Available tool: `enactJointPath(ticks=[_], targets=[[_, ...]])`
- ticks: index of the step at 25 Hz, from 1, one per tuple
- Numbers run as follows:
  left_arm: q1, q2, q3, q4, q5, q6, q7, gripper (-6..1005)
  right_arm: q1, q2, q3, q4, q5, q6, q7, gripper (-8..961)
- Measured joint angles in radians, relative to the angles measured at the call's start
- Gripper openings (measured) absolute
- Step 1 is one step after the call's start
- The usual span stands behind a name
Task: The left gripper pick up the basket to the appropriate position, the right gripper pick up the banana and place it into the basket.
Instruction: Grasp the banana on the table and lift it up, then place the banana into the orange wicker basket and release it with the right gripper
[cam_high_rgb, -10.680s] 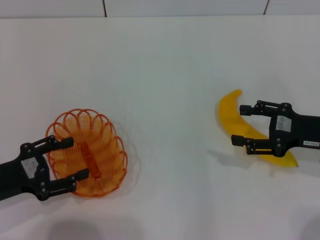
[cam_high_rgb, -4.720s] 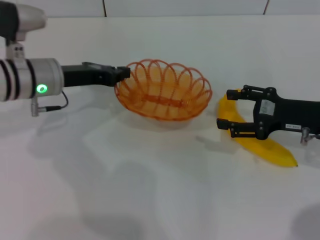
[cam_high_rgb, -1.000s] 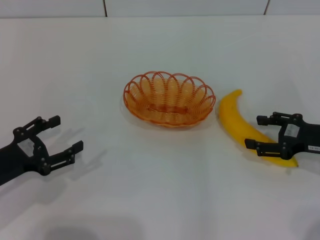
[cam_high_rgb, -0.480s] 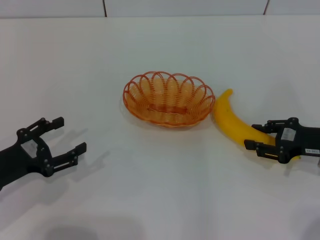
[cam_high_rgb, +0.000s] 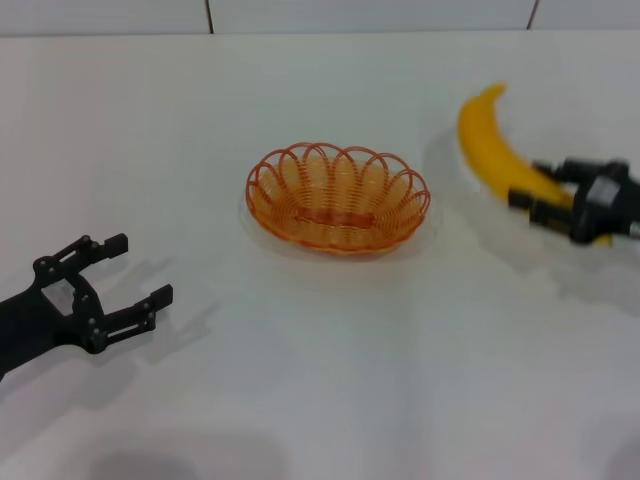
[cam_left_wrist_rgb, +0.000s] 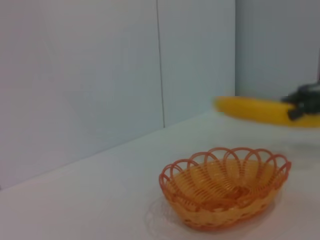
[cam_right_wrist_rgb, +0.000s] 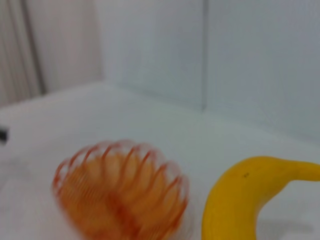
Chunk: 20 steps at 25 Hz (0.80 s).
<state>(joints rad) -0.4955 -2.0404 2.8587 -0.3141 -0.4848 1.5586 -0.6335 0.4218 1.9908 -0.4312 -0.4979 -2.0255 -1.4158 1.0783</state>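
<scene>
Your right hand (cam_high_rgb: 545, 198) is clamped on the banana (cam_high_rgb: 487, 145) towards the end away from its stem, lifted beside the basket (cam_high_rgb: 337, 197), which sits mid-surface (cam_high_rgb: 300, 380). It looks smooth and stiff, probably slippery, so grip mid-body. The grip itself is blurred. Left hand (cam_high_rgb: 110, 292) sits parked, fingers apart.
</scene>
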Motion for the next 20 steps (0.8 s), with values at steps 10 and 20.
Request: enactJointPath(ticks=[10, 20], targets=[[-0.021, 0.001, 0.001, 0.030, 0.004, -0.043, 0.000, 876, 0.169, 0.044, -0.061, 0.151, 0.180, -0.056, -0.240, 489], [-0.069, 0.000, 0.001, 0.084, 0.037, -0.082, 0.004, 877, 0.256, 0.056, -0.200, 0.283, 0.180, 0.065, -0.378, 494]])
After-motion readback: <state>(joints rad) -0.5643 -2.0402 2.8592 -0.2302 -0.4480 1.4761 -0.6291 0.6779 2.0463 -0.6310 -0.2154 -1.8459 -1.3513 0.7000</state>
